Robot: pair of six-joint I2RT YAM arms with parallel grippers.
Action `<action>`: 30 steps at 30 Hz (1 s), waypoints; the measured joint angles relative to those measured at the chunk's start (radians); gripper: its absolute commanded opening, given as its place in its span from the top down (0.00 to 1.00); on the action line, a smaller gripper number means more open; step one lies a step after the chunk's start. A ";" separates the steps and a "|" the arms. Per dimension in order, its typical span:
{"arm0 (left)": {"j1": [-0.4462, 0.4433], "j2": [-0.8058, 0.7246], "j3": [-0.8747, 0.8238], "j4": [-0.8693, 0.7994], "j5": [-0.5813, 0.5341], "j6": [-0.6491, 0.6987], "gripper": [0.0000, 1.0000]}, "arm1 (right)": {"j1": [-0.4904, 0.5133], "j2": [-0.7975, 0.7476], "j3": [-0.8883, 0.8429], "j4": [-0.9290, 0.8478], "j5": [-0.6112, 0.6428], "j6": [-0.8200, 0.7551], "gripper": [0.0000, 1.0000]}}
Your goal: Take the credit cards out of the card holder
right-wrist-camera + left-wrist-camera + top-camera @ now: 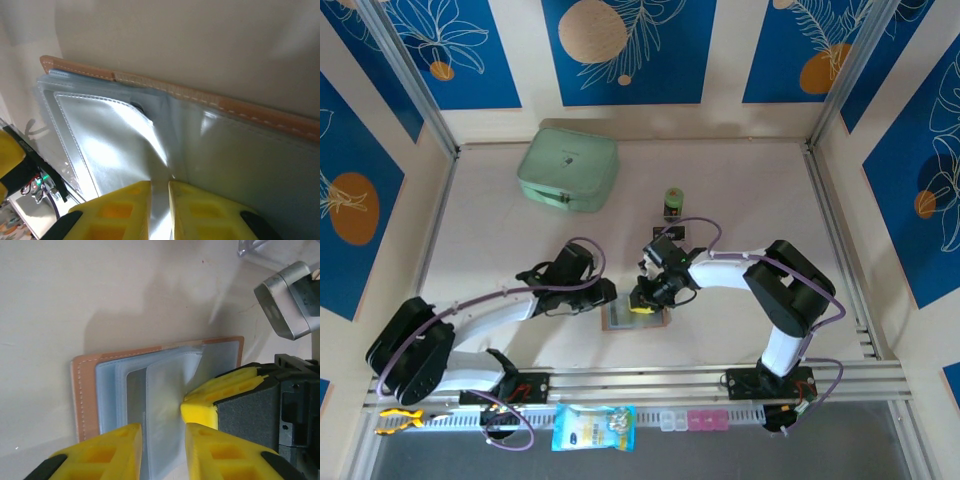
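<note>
Left wrist view: card holder [82,390] lies open on tabletop [100,290]. Left claw [163,435] narrowly parted above it, empty; right claw [159,189] nearly closed, grip unclear. Step, I judge: spreading sleeves; next needs a card edge.

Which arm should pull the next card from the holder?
Probably left: left gripper hovers over the card holder, jaws apart and empty; right gripper looks pinched on a sleeve, steadying it.

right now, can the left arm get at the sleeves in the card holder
Probably yes. The left gripper sits over the open card holder, with its parted fingers empty above the sleeves. The right gripper crowds in at the same sleeves from the side, so room is tight.
</note>
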 measured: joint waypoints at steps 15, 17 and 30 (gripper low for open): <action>-0.031 0.101 -0.013 0.057 0.022 -0.048 0.71 | -0.014 -0.005 -0.035 0.064 -0.038 0.021 0.83; -0.033 0.106 -0.013 0.061 0.022 -0.050 0.74 | -0.016 -0.005 -0.038 0.069 -0.042 0.026 0.83; -0.052 0.113 -0.012 0.099 0.041 -0.074 0.79 | -0.018 -0.029 -0.068 0.108 -0.048 0.041 0.79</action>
